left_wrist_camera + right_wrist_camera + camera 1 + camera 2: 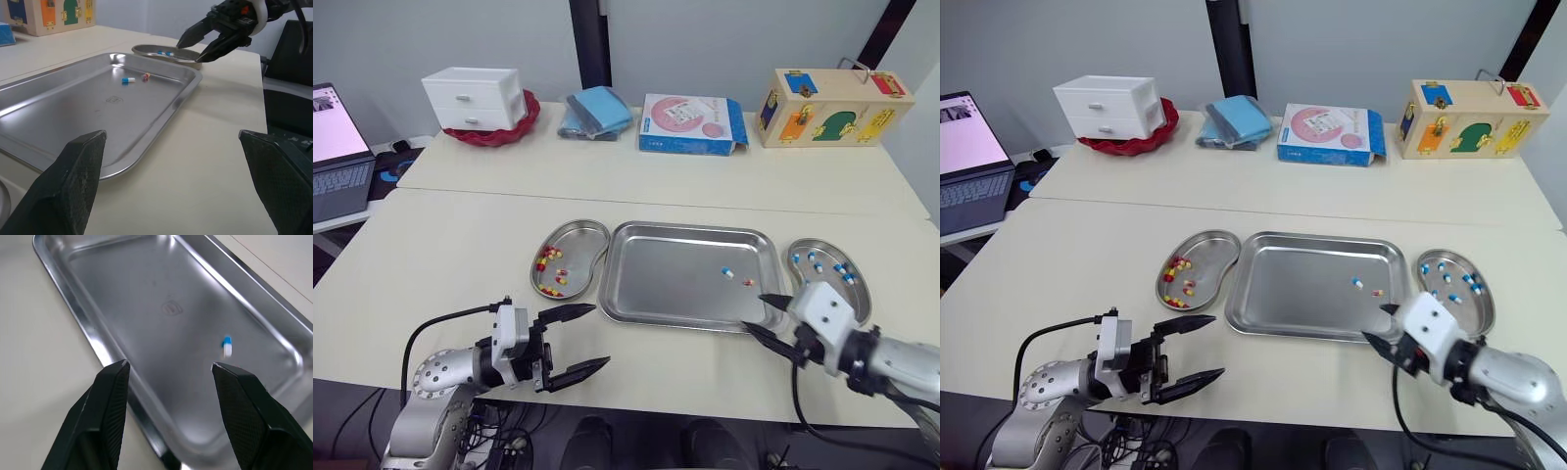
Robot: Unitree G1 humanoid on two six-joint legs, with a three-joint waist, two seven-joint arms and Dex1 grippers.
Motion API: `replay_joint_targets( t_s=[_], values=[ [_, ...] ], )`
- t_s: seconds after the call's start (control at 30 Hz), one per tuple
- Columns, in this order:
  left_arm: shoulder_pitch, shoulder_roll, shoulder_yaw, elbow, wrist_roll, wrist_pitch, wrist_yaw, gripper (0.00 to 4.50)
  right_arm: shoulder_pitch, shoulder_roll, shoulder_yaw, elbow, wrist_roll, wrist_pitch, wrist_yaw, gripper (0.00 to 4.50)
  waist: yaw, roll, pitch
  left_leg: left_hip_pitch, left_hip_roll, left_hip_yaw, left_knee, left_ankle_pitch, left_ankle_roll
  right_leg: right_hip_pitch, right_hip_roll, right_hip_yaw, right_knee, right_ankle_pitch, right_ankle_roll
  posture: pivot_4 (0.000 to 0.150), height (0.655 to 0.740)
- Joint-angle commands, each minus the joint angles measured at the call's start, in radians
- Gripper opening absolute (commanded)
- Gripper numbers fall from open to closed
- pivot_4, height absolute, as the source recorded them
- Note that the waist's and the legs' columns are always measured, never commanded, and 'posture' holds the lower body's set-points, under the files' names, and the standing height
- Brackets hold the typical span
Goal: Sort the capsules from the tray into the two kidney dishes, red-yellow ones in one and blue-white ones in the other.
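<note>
Head cam: cream table [460,255] in a plain grey-walled room. There's a laptop [335,147] off to the left, and white mini drawers [475,98], a blue cloth [597,113], a pink box [690,124] and a wooden latch board [832,108] along the far edge. The steel tray [666,284] sits between two kidney dishes. The left dish [578,235] holds red-yellow capsules, the right dish [857,294] blue-white ones. One blue-white capsule [727,273] and one red-yellow capsule [748,283] lie near the tray's right end.

Left wrist cam: left gripper [171,137] is wide open and empty, low over the table, pointing across the tray.

Right wrist cam: right gripper [169,364] is spread open and empty, over the tray's near rim.
</note>
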Motion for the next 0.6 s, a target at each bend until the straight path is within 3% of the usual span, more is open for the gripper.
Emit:
replay_joint_targets(
  t_s=[0.03, 0.27, 0.6],
  values=[
    [-0.006, -0.005, -0.002, -0.001, 0.002, -0.031, -0.006, 4.5, -0.156, 0.032, 0.108, 0.066, -0.043, 0.116, -0.071, 2.9, -0.001, 0.0, 0.0, 0.0, 0.0, 0.0, 0.0, 0.0, 0.0, 0.0, 0.0, 0.0, 0.0, 0.0, 0.0, 0.15, 0.7312],
    [-0.023, -0.009, -0.015, 0.02, 0.01, -0.05, -0.009, 4.5, -0.459, 0.102, 0.259, 0.314, -0.122, 0.254, -0.132, 2.9, 0.001, 0.0, 0.0, -0.006, 0.0, -0.001, 0.0, 0.0, 0.0, -0.006, 0.0, -0.001, 0.0, 0.0, 0.0, 0.15, 0.7312],
    [-0.027, -0.016, -0.018, 0.035, 0.016, -0.075, -0.004, 4.5, -0.545, 0.106, 0.313, 0.487, -0.149, 0.243, -0.083, 2.9, 0.0, 0.0, 0.0, -0.012, 0.0, 0.001, 0.0, 0.0, 0.0, -0.014, 0.0, 0.0, 0.003, 0.0, 0.0, 0.15, 0.7312]
  ],
)
